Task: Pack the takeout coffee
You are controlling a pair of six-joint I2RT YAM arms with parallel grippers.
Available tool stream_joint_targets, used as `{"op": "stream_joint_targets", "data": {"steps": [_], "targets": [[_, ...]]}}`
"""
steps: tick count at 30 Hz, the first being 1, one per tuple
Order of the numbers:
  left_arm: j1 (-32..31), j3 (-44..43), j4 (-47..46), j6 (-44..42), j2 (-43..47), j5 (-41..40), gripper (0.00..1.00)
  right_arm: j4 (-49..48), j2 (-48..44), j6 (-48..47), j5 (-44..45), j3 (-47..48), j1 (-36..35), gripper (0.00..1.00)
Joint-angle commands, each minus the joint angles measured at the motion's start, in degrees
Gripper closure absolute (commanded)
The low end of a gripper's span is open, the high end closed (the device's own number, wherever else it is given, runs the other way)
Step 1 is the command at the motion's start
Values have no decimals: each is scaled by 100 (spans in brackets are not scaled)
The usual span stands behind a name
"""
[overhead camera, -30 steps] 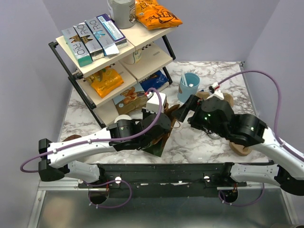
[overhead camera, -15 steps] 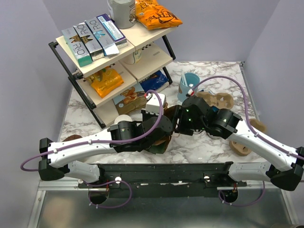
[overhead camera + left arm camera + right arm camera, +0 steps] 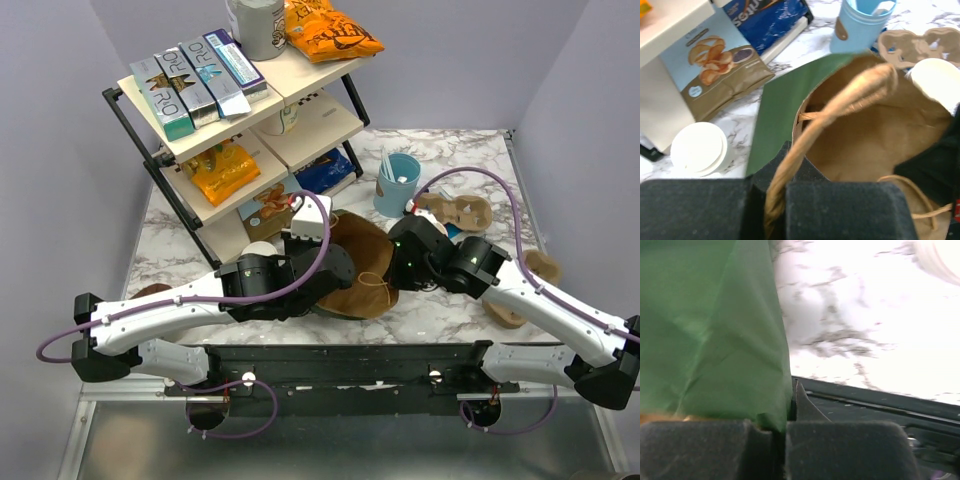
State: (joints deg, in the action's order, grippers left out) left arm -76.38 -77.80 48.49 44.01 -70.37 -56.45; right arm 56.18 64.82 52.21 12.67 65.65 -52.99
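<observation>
The takeout coffee [image 3: 258,250], a cream cup with a white lid [image 3: 697,148], stands on the marble by the shelf's foot, left of the bag. The paper bag [image 3: 365,270], green outside and brown inside, lies open between the two grippers [image 3: 875,130]. My left gripper [image 3: 338,266] is shut on the bag's twine handle [image 3: 840,102], which runs down between its fingers [image 3: 775,187]. My right gripper [image 3: 397,272] is shut on the bag's green wall [image 3: 710,330] at the opposite rim; the paper is pinched between its jaws [image 3: 786,427].
A tilted three-tier shelf [image 3: 240,120] with boxes and snack bags fills the back left. A light blue cup [image 3: 397,183] with white sticks stands behind the bag. Brown cardboard carriers [image 3: 460,210] lie at the right. A white round top [image 3: 937,82] shows past the bag's far rim.
My right gripper moved down to the bag and shut on its green wall. The bag's mouth now lies spread open, brown inside showing. The left gripper kept hold of the handle.
</observation>
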Motion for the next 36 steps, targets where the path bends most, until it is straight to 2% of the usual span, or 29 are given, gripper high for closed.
{"op": "stream_joint_targets", "data": {"steps": [1, 5, 11, 14, 18, 21, 24, 25, 31, 32, 33, 35, 36], "targets": [[-35, -332, 793, 231, 138, -815, 100, 578, -48, -491, 500, -429, 314, 99], [-35, -420, 1136, 292, 146, -1017, 100, 683, 13, -685, 491, -535, 526, 99], [-35, -394, 881, -33, 173, -1035, 100, 841, 110, -896, 693, -500, 588, 99], [-35, -394, 812, -120, 181, -1009, 100, 667, 49, -1291, 632, -597, 588, 99], [-35, -385, 856, -33, 260, -1053, 100, -281, -399, -2028, 220, -851, 588, 99], [-35, -78, 128, -540, 400, -467, 100, -1397, -854, -2599, -816, -1150, 588, 97], [-35, 203, -524, -823, 436, 166, 100, -2426, -1233, -2890, -1582, -1448, 588, 88], [-35, 230, -577, -824, 410, 230, 100, -2558, -1287, -2891, -1661, -1467, 580, 81], [-35, 116, -428, -639, 85, 134, 100, -2700, -1655, -3155, -1539, -1309, 588, 56], [-35, 99, -385, -587, 50, 116, 100, -2718, -1709, -3190, -1548, -1300, 588, 44], [-35, 72, -358, -560, -20, 99, 100, -2683, -1761, -3190, -1496, -1291, 580, 37], [-35, 28, -297, -508, -91, 29, 100, -2630, -1919, -3155, -1372, -1221, 588, 24], [-35, 2, -261, -481, -161, 11, 100, -2569, -1964, -3103, -1355, -1177, 580, 20]]}}
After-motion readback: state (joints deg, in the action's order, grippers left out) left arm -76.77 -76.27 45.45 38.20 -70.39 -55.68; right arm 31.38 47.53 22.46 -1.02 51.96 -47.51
